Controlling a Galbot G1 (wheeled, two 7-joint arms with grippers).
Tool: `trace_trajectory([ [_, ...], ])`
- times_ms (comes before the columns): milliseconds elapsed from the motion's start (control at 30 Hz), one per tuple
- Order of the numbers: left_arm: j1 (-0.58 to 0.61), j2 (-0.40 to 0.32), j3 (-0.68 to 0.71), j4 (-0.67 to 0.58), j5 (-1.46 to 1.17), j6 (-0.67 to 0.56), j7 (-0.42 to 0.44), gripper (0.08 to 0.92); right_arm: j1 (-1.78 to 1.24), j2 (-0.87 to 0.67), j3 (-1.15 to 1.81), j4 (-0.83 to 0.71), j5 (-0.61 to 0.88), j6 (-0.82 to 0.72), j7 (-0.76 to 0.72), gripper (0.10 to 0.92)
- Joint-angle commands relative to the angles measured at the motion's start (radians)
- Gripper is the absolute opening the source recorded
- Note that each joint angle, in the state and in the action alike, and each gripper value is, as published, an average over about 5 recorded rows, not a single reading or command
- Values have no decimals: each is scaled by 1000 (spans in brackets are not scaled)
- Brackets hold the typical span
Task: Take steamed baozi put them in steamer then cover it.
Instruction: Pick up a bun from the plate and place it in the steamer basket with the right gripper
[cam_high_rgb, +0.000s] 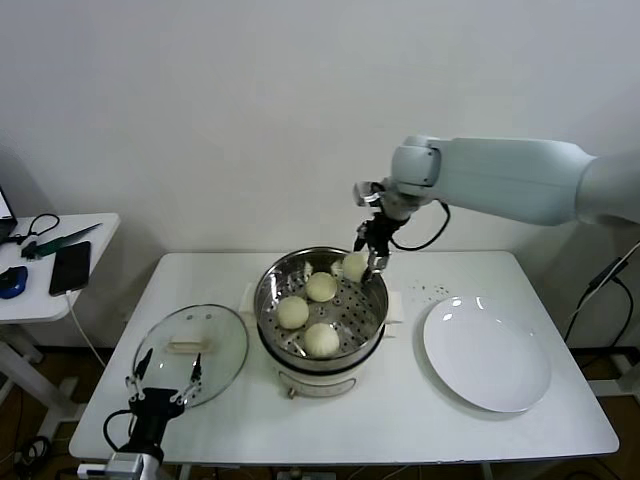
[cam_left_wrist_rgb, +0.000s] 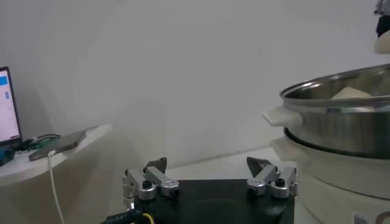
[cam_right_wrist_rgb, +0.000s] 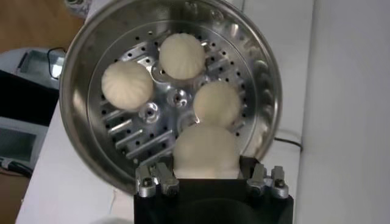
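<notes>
- The steamed baozi (cam_right_wrist_rgb: 206, 152) in play is the fourth one, pinched between the narrowed fingers of the right tool (cam_high_rgb: 368, 252), which hangs over the far right rim of the steamer (cam_high_rgb: 275, 285).
- In the right wrist view the bun fills the gap between the fingers and bulges a little past them, so the grip looks snug; squeezing harder would probably dent the soft dough.
- Three other buns (cam_high_rgb: 321, 287) already sit on the perforated tray (cam_right_wrist_rgb: 131, 131), one toward the back, one on the left, one at the front.
- The free patch of tray lies on the right side, below and slightly inward of the held bun.
- To do this step well, I judge the tool should shift a touch toward the pot's centre before descending, so the bun clears the steel rim and does not press on the back bun.
- Lowering until the bun rests on the tray, then spreading the fingers gently, should stop it rolling or sticking to a pad.
- The left tool (cam_high_rgb: 168, 385), fingers spread wide and empty, waits low at the near left edge of the desk (cam_high_rgb: 400, 420), just beside the glass lid (cam_high_rgb: 195, 350) that lies flat there.
- The white plate (cam_high_rgb: 487, 354) on the right is bare.
</notes>
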Motion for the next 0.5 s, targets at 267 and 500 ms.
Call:
trace_trajectory([
  [267, -3, 14, -7, 11, -14, -3, -1, 823, -83, 129, -74, 12, -7, -24, 49, 700],
  [500, -11, 16, -6, 15, -16, 0, -1, 823, -83, 98, -85, 34, -34, -25, 51, 704],
])
